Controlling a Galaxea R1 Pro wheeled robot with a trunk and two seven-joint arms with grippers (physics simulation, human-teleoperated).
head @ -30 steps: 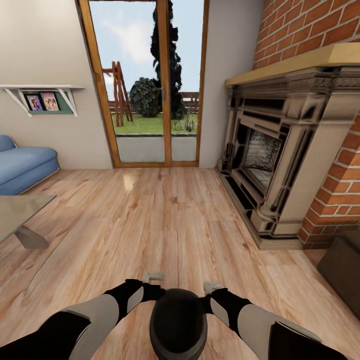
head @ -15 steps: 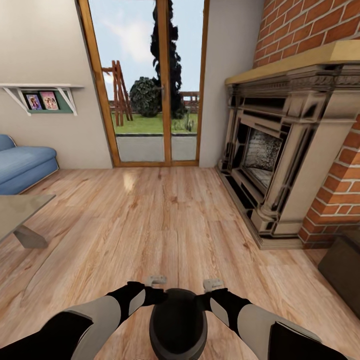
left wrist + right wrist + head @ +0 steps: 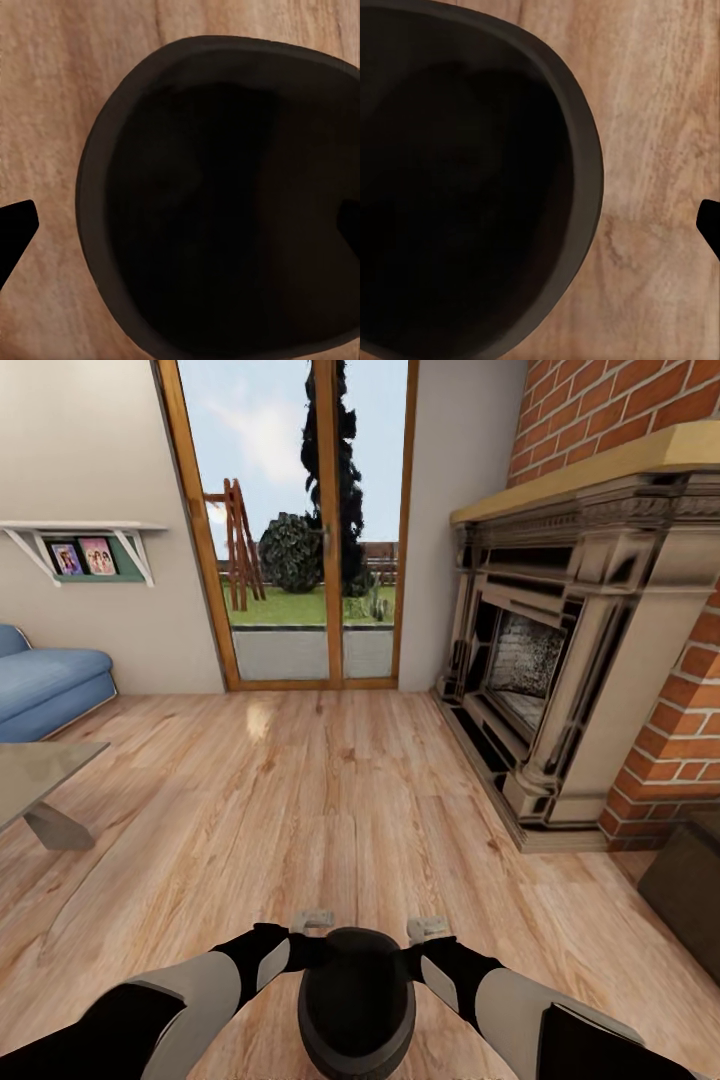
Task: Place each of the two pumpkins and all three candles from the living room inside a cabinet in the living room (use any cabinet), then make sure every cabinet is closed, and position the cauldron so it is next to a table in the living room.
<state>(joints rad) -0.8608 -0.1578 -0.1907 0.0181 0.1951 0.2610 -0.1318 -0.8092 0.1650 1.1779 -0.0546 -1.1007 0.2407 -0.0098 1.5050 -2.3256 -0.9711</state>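
Change: the whole head view is sitting slightly higher than a second ago, so the camera has moved; the cauldron and arms are keeping their place in it.
Floor: wood planks are running from the glass door past the fireplace.
Tabletop: its grey corner is showing at the left edge, well apart from the cauldron.
Cauldron: it is standing on the floor, between both wrists, mouth upward.
Left gripper: its fingers are spreading wide around the cauldron's body.
Right gripper: its fingers are standing wide apart.
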